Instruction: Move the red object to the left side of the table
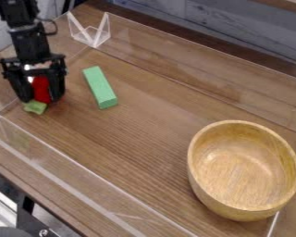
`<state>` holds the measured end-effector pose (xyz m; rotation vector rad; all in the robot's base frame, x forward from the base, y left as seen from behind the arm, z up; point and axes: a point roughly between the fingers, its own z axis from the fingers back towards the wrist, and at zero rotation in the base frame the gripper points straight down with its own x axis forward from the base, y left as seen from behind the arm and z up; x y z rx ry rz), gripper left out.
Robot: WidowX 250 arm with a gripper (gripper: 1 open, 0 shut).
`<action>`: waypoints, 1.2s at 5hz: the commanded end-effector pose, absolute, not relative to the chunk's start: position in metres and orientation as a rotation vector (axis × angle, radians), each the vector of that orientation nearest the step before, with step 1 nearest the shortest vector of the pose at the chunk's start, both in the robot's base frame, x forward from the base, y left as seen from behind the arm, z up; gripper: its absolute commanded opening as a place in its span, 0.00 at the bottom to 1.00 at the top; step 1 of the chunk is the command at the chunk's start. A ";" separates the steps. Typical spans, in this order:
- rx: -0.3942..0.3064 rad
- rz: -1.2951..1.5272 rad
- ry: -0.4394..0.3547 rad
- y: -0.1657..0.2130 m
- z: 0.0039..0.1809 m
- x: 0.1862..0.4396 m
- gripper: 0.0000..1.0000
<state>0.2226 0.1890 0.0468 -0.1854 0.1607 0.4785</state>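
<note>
The red object (pixel 41 90), a small glossy strawberry-like toy with a light-green leafy end (pixel 36 107), lies on the wood-grain table (pixel 138 130) at its far left. My gripper (pixel 37 85) hangs just over it, pointing down, open, with a black finger on each side of the red toy. The fingers stand apart from the toy's sides and it rests on the tabletop.
A green rectangular block (pixel 101 86) lies just right of the gripper. A large wooden bowl (pixel 244 169) sits at the front right. Low clear acrylic walls (pixel 92 31) border the tabletop, with one running along the front left edge.
</note>
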 end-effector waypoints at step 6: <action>-0.216 0.277 -0.001 0.099 0.103 0.245 1.00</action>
